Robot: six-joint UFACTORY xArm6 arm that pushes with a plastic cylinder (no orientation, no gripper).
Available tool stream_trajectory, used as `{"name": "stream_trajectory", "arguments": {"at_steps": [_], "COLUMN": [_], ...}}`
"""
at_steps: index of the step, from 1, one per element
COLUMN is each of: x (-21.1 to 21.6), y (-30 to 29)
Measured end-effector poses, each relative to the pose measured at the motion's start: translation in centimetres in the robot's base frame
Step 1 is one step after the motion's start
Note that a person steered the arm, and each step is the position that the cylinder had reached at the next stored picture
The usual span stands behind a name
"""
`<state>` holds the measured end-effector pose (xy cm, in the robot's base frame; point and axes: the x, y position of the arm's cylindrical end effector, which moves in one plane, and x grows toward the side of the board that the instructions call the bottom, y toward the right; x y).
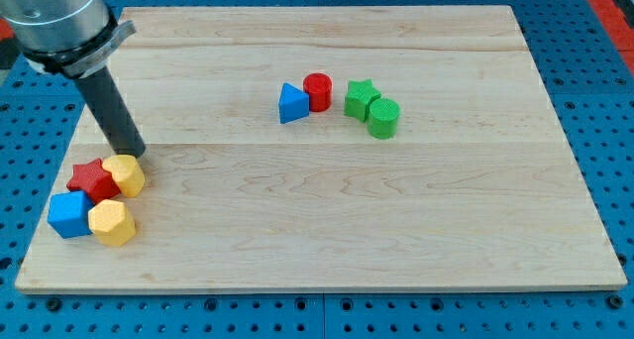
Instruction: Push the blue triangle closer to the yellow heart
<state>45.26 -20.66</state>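
Wooden board (317,230) lying on a blue perforated table (594,42), seen from one long side. 8 small blocks sit on it in 2 groups.

Near the view's top, just left of centre, a blue triangle (292,104) touches a red cylinder (318,90) on its right. A little further right, a green star (361,98) touches a green cylinder (383,117).

At the view's lower left corner, well apart from the first group, 4 blocks cluster together: a red star (92,179), a yellow heart (126,174) to its right, a blue cube (69,215) below, and a yellow hexagon (112,222) beside the cube.

The arm comes down from the view's top left corner as a straight dark rod. My tip (132,153) rests on the board right at the top edge of the yellow heart, far from the blue triangle.

The arm carries no jaws, only the rod, so nothing is held.
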Motion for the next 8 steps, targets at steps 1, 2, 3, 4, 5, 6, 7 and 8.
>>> {"name": "stream_trajectory", "arguments": {"at_steps": [1, 2, 3, 4, 5, 6, 7, 8], "x": [-3.5, -7.0, -10.4, -12.1, -12.0, -11.2, -9.2, -5.8], "y": [5.0, 6.9, 6.0, 10.5, 14.8, 17.3, 16.5, 16.0]}}
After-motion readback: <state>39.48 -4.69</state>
